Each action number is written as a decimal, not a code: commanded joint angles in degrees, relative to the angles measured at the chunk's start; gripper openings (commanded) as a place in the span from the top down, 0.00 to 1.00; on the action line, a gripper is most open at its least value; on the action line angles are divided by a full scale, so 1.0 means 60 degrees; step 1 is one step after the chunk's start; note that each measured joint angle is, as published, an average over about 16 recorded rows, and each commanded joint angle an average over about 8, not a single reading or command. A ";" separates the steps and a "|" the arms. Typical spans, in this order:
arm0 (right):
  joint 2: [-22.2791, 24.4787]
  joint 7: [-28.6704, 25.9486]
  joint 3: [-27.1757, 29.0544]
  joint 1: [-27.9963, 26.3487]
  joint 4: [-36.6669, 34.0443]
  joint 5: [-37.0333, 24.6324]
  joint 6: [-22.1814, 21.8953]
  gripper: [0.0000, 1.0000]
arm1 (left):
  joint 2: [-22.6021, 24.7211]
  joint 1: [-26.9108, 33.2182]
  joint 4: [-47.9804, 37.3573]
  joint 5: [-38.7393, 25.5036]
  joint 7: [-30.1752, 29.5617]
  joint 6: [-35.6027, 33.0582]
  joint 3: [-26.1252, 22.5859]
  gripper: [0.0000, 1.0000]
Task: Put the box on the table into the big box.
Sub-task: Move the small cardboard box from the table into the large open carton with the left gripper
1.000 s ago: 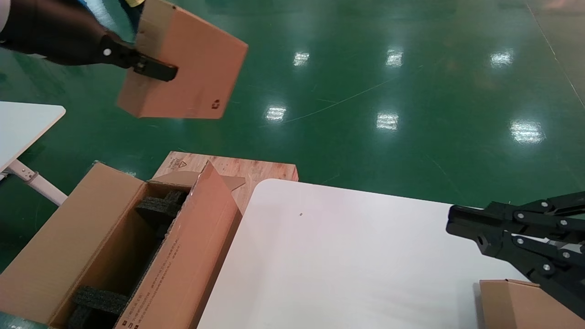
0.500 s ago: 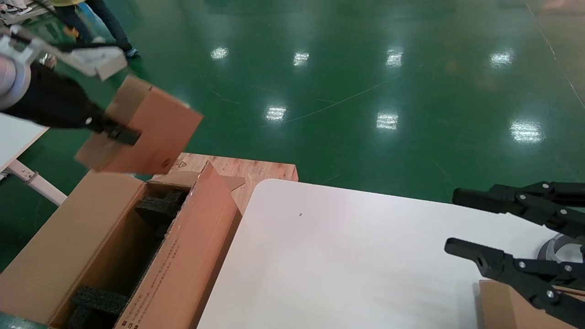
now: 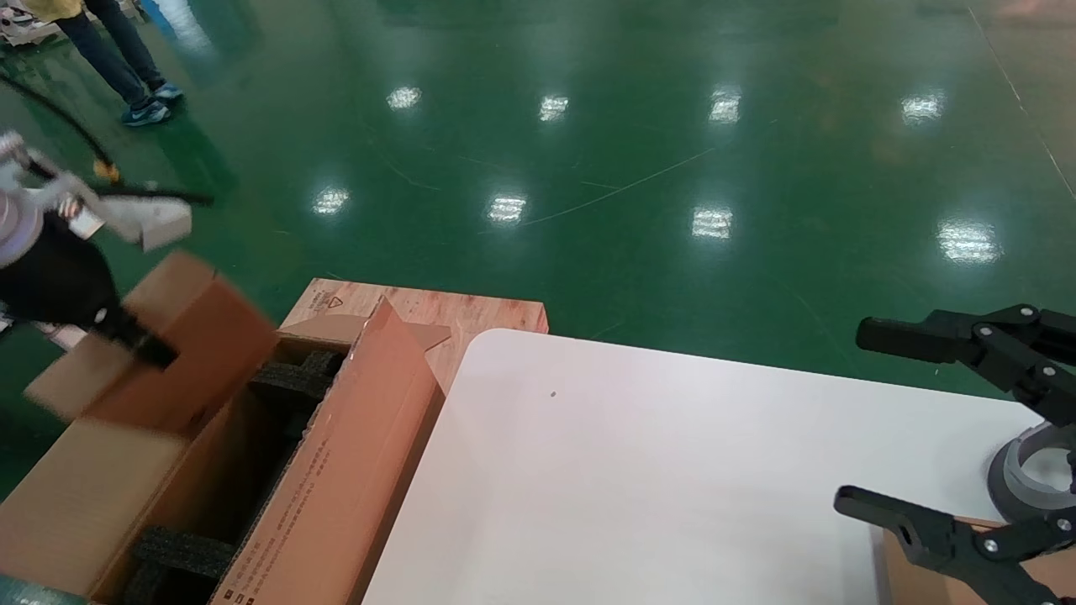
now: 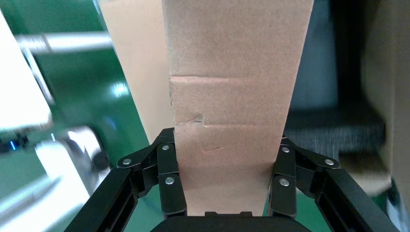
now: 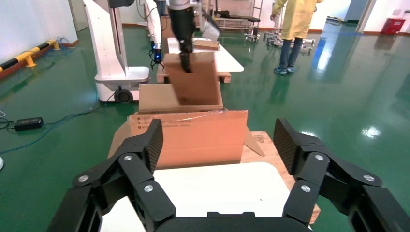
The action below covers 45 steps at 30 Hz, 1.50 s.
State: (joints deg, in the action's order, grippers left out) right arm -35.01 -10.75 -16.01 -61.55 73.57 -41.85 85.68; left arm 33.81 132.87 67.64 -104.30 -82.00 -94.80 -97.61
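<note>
My left gripper [image 3: 145,350] is shut on the box [image 3: 197,349], a plain brown carton, and holds it tilted over the far left end of the big box [image 3: 353,470]. The box's lower part overlaps the big box's left flap. In the left wrist view the fingers [image 4: 173,186] clamp the box [image 4: 232,96] on both sides. Black foam blocks [image 3: 290,378] lie inside the big box. My right gripper [image 3: 862,418] is open and empty above the right end of the white table [image 3: 630,487]. The right wrist view shows the box [image 5: 193,82] above the big box [image 5: 193,137].
A wooden pallet [image 3: 454,311] lies under the big box's far end. A small tan carton [image 3: 891,580] and a grey ring [image 3: 1030,470] sit at the table's right edge under my right gripper. A person [image 3: 118,59] walks on the green floor at far left.
My left gripper has carried the box down and to the left, from high over the floor to the big box's far left end. My right gripper has opened wide.
</note>
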 commanded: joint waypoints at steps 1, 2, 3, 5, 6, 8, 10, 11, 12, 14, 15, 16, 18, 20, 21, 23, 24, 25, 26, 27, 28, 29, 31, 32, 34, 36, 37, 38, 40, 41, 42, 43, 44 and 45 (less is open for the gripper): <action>0.0000 0.0000 0.0000 0.0000 0.0000 0.0000 0.0000 0.00 | 0.0135 0.0015 -0.0279 0.0149 -0.0079 -0.0266 -0.0426 1.00; 0.0000 0.0000 0.0000 0.0000 0.0000 0.0000 0.0000 0.00 | 0.0202 0.0008 -0.0459 0.0239 -0.0086 -0.0333 -0.0601 1.00; 0.0000 0.0000 0.0000 0.0000 0.0000 0.0000 0.0000 0.00 | 0.0278 -0.0001 -0.0661 0.0341 -0.0086 -0.0397 -0.0787 1.00; 0.0000 0.0000 0.0000 0.0000 0.0000 0.0000 0.0000 0.00 | 0.0427 -0.0023 -0.1057 0.0547 -0.0073 -0.0499 -0.1135 1.00; 0.0000 0.0000 0.0000 0.0000 0.0000 0.0000 0.0000 0.00 | 0.0509 -0.0041 -0.1270 0.0672 -0.0060 -0.0541 -0.1314 1.00; 0.0000 0.0000 0.0000 0.0000 0.0000 0.0000 0.0000 0.00 | 0.0675 -0.0082 -0.1681 0.0938 -0.0029 -0.0608 -0.1650 1.00; 0.0000 0.0000 0.0000 0.0000 0.0000 0.0000 0.0000 0.00 | 0.0858 -0.0128 -0.2107 0.1258 0.0015 -0.0660 -0.1984 1.00; 0.0000 0.0000 0.0000 0.0000 0.0000 0.0000 0.0000 0.00 | 0.0944 -0.0146 -0.2298 0.1415 0.0039 -0.0680 -0.2130 1.00; 0.0000 0.0000 0.0000 0.0000 0.0000 0.0000 0.0000 0.00 | 0.1036 -0.0163 -0.2500 0.1591 0.0069 -0.0698 -0.2282 1.00; 0.0000 0.0000 0.0000 0.0000 0.0000 0.0000 0.0000 0.00 | 0.1208 -0.0179 -0.2868 0.1919 0.0133 -0.0726 -0.2548 1.00; 0.0000 0.0000 0.0000 0.0000 0.0000 0.0000 0.0000 0.00 | 0.1293 -0.0181 -0.3044 0.2079 0.0173 -0.0738 -0.2666 1.00; 0.0000 0.0000 0.0000 0.0000 0.0000 0.0000 0.0000 0.00 | 0.1374 -0.0179 -0.3214 0.2230 0.0214 -0.0749 -0.2775 1.00; 0.0000 0.0000 0.0000 0.0000 0.0000 0.0000 0.0000 0.00 | 0.1520 -0.0165 -0.3514 0.2485 0.0301 -0.0765 -0.2943 1.00; 0.0000 0.0000 0.0000 0.0000 0.0000 0.0000 0.0000 0.00 | 0.1654 -0.0143 -0.3793 0.2698 0.0393 -0.0777 -0.3067 1.00; 0.0000 0.0000 0.0000 0.0000 0.0000 0.0000 0.0000 0.00 | 0.1718 -0.0128 -0.3930 0.2788 0.0442 -0.0778 -0.3114 1.00; 0.0000 0.0000 0.0000 0.0000 0.0000 0.0000 0.0000 0.00 | 0.1831 -0.0096 -0.4183 0.2928 0.0536 -0.0774 -0.3181 1.00; 0.0000 0.0000 0.0000 0.0000 0.0000 0.0000 0.0000 0.00 | 0.1882 -0.0079 -0.4308 0.2983 0.0587 -0.0765 -0.3206 1.00; 0.0000 0.0000 0.0000 0.0000 0.0000 0.0000 0.0000 0.00 | 0.1929 -0.0061 -0.4428 0.3030 0.0638 -0.0753 -0.3227 1.00; 0.0000 0.0000 0.0000 0.0000 0.0000 0.0000 0.0000 0.00 | 0.1967 -0.0047 -0.4532 0.3065 0.0684 -0.0737 -0.3241 1.00; 0.0000 0.0000 0.0000 0.0000 0.0000 0.0000 0.0000 0.00 | 0.2002 -0.0033 -0.4641 0.3096 0.0733 -0.0714 -0.3252 1.00; 0.0000 0.0000 0.0000 0.0000 0.0000 0.0000 0.0000 0.00 | 0.2033 -0.0022 -0.4746 0.3124 0.0782 -0.0687 -0.3261 1.00; 0.0000 0.0000 0.0000 0.0000 0.0000 0.0000 0.0000 0.00 | 0.2056 -0.0015 -0.4837 0.3145 0.0826 -0.0657 -0.3266 1.00; 0.0000 0.0000 0.0000 0.0000 0.0000 0.0000 0.0000 0.00 | 0.2091 -0.0016 -0.5025 0.3185 0.0915 -0.0577 -0.3267 1.00; 0.0000 0.0000 0.0000 0.0000 0.0000 0.0000 0.0000 0.00 | 0.2100 -0.0024 -0.5105 0.3202 0.0952 -0.0534 -0.3263 1.00; 0.0000 0.0000 0.0000 0.0000 0.0000 0.0000 0.0000 0.00 | 0.2111 -0.0057 -0.5273 0.3241 0.1022 -0.0424 -0.3245 1.00; 0.0000 0.0000 0.0000 0.0000 0.0000 0.0000 0.0000 0.00 | 0.2107 -0.0109 -0.5424 0.3283 0.1077 -0.0300 -0.3213 1.00; 0.0000 0.0000 0.0000 0.0000 0.0000 0.0000 0.0000 0.00 | 0.2103 -0.0142 -0.5501 0.3306 0.1103 -0.0228 -0.3192 1.00; 0.0000 0.0000 0.0000 0.0000 0.0000 0.0000 0.0000 0.00 | 0.2097 -0.0178 -0.5570 0.3329 0.1124 -0.0158 -0.3170 1.00; 0.0000 0.0000 0.0000 0.0000 0.0000 0.0000 0.0000 0.00 | 0.2082 -0.0266 -0.5719 0.3385 0.1168 0.0010 -0.3110 1.00; 0.0000 0.0000 0.0000 0.0000 0.0000 0.0000 0.0000 0.00 | 0.2074 -0.0310 -0.5785 0.3412 0.1187 0.0093 -0.3079 1.00; 0.0000 0.0000 0.0000 0.0000 0.0000 0.0000 0.0000 0.00 | 0.2065 -0.0361 -0.5856 0.3442 0.1210 0.0184 -0.3044 1.00; 0.0000 0.0000 0.0000 0.0000 0.0000 0.0000 0.0000 0.00 | 0.2056 -0.0412 -0.5925 0.3472 0.1234 0.0277 -0.3008 1.00; 0.0000 0.0000 0.0000 0.0000 0.0000 0.0000 0.0000 0.00 | 0.2047 -0.0460 -0.5985 0.3500 0.1258 0.0362 -0.2974 1.00; 0.0000 0.0000 0.0000 0.0000 0.0000 0.0000 0.0000 0.00 | 0.2038 -0.0507 -0.6044 0.3527 0.1283 0.0444 -0.2941 1.00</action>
State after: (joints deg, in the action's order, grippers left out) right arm -35.01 -10.75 -16.01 -61.55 73.57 -41.85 85.68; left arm 46.06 129.90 31.51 -83.18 -74.24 -92.30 -115.30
